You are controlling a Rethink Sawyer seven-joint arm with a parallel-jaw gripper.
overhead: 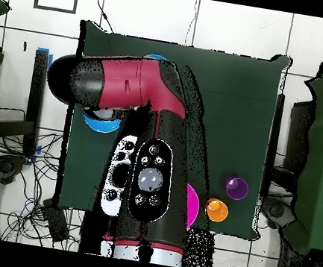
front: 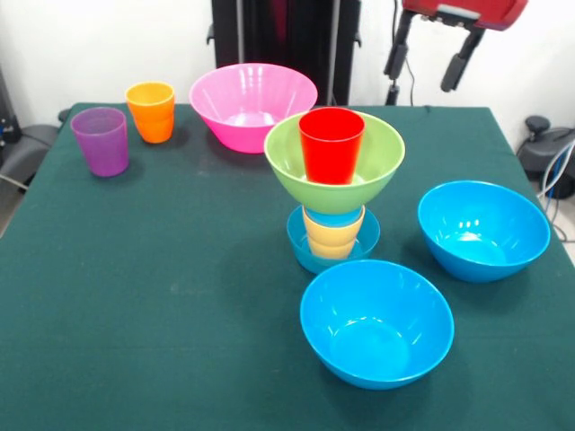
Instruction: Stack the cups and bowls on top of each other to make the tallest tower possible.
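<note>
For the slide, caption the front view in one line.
Half-built tower: red cup in green bowl on a yellow-orange cup in a small blue bowl; open gripper raised behind.

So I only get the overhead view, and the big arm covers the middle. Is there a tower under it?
Observer: Yes. A small blue bowl holds a yellow-orange cup, with a green bowl on top.
Operator: Anything in the green bowl?
Observer: A red cup stands upright inside it.
Operator: Is the hand holding something?
Observer: No. The hand is open and empty, high above the table.
</note>
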